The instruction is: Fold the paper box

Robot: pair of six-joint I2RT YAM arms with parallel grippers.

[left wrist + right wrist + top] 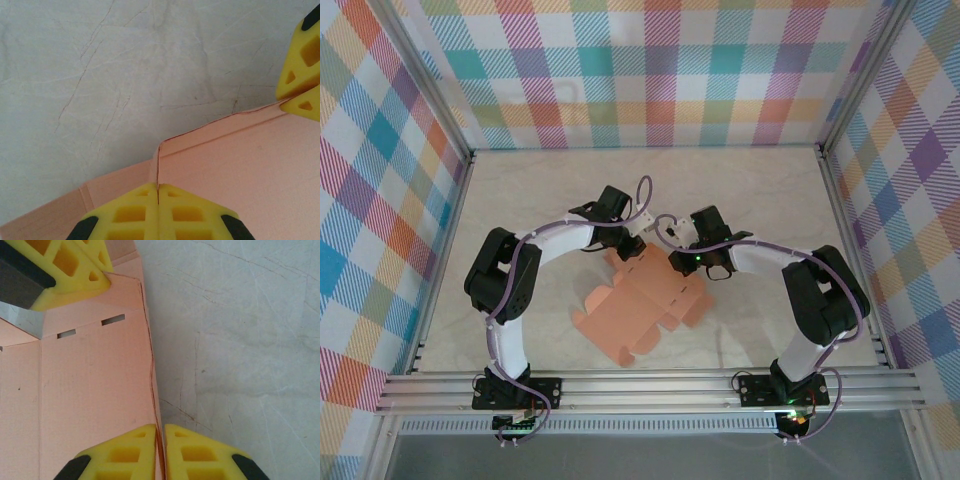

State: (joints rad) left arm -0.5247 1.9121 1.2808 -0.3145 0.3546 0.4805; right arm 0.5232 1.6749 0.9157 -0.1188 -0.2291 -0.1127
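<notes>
The paper box (635, 310) is a salmon-orange die-cut sheet, lying mostly flat at the middle of the table, with its far edge lifted. My left gripper (633, 245) is shut on a raised flap at the sheet's far end; in the left wrist view the thin edge of the paper box (240, 170) stands upright between the pressed-together yellow fingers of the left gripper (158, 189). My right gripper (673, 257) is part open around the neighbouring far-right edge. In the right wrist view the right gripper (161, 432) has the folded-up border of the paper box (90, 380) between its open fingers, and the left gripper's fingers (70, 270) show close by.
The pale marbled table (540, 190) is bounded by plaid walls (390, 150) on three sides. An aluminium rail (650, 385) with both arm bases runs along the near edge. The two wrists sit close together over the sheet's far end.
</notes>
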